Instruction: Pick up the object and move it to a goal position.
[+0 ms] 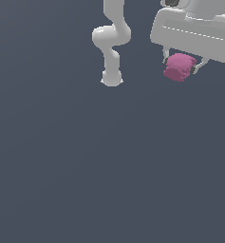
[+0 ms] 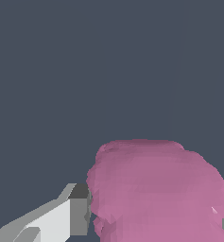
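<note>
Pink-magenta object [image 1: 180, 66], one only, lumpy and roughly cubic, sits between the two fingers of the single white gripper [image 1: 181, 67] near the exterior view's upper right. Fingers spread wide against its sides, holding it; chunk narrower than the gripper body above. Wrist view: same object [image 2: 156, 191] fills the lower frame, one finger [image 2: 78, 210] pressed to its flank. One arm [image 1: 112, 42] visible; plain grey-blue ground [image 1: 85, 166] all round.

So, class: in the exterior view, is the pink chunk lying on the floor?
No. The pink chunk sits between the claw's fingers, up beneath the white hand.
</note>
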Robot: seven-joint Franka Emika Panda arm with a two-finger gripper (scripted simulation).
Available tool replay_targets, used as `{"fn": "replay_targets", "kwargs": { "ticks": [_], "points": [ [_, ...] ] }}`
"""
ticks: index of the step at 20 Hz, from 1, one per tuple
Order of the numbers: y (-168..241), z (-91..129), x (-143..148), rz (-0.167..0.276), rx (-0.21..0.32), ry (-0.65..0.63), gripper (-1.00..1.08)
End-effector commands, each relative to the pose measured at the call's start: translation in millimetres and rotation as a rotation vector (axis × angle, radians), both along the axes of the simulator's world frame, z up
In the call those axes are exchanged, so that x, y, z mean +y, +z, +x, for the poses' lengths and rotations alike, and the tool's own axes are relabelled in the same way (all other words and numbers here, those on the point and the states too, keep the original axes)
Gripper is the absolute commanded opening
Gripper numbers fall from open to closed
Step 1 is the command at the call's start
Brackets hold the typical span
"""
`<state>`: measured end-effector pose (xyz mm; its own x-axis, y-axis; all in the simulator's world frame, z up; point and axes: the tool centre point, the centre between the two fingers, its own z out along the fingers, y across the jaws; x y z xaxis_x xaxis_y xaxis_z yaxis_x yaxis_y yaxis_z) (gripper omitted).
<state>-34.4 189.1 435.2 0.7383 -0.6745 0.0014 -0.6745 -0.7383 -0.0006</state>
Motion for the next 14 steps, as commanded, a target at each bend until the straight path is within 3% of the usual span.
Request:
{"fn": "replay_targets", "kwargs": {
  "ticks": [1,14],
  "points": [
    [11.5,-1.4,8.4,0.000,0.001,-0.001,-1.00],
    [28.6,-1.9,21.3,0.001,0.001,-0.001,-1.00]
  ]
}}
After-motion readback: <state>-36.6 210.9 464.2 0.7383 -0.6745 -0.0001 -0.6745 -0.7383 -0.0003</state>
